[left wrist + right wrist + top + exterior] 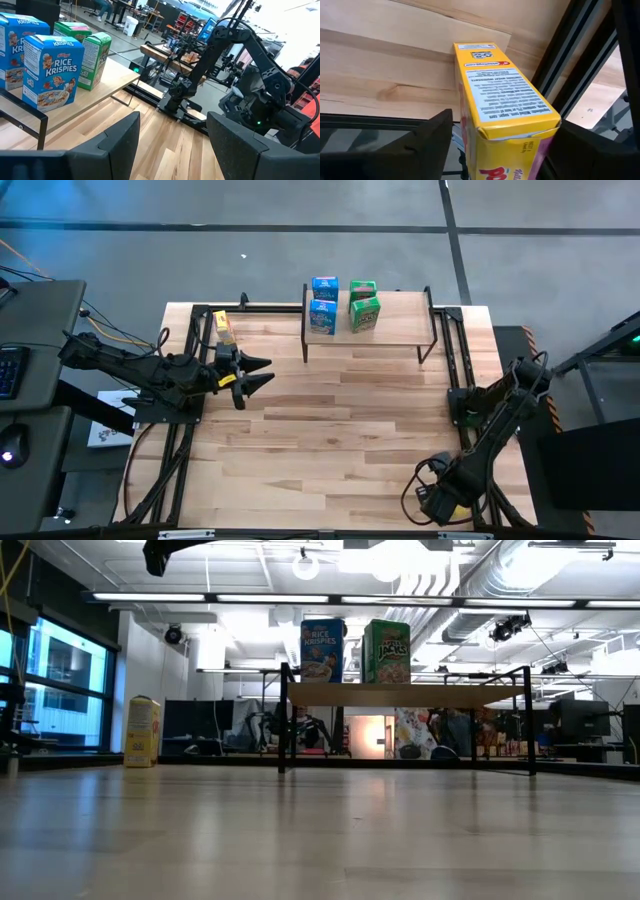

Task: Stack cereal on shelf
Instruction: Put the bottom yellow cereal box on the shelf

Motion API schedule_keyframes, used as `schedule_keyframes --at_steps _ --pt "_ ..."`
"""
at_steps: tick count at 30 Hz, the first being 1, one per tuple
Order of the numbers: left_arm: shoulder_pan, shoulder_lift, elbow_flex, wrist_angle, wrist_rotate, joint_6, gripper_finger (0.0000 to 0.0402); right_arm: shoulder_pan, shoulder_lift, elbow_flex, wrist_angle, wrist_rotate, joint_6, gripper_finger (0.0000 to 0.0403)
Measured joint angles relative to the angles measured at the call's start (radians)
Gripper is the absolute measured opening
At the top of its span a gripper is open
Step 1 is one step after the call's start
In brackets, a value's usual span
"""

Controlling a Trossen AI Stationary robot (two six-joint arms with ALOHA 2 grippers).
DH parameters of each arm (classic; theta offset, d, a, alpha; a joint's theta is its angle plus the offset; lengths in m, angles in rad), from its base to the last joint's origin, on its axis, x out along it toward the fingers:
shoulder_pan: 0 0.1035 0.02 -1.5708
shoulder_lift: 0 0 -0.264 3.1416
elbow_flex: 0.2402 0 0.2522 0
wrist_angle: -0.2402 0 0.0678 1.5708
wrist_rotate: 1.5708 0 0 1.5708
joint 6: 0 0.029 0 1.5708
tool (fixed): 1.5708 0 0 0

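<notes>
The shelf stands at the table's far edge with two blue boxes and two green boxes upright on its left half. They show again in the low view as a blue box and a green box. One yellow box stands on the table left of the shelf, also visible in the low view. My left gripper hovers open near that box, pointing right and touching nothing. My right gripper is low at the near right corner, closing on a second yellow box. My right gripper has the second yellow box between its two fingers, which are closing on the box's opposite faces. They are at the end nearest the wrist, and the narrow printed side faces the camera. The box runs forward along the fingers. I cannot tell whether it is lifted clear.
Black frame rails run along the table's left and right sides, and one passes close beside the second yellow box. The shelf's right half is bare board. Bare planks stretch between the two arms.
</notes>
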Motion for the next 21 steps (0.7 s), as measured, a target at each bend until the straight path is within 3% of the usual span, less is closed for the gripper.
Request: schedule_keyframes --at_steps 21 --pt "0.011 0.000 0.000 0.000 -0.004 0.000 0.0220 -0.001 0.000 0.000 0.000 0.001 -0.086 0.0173"
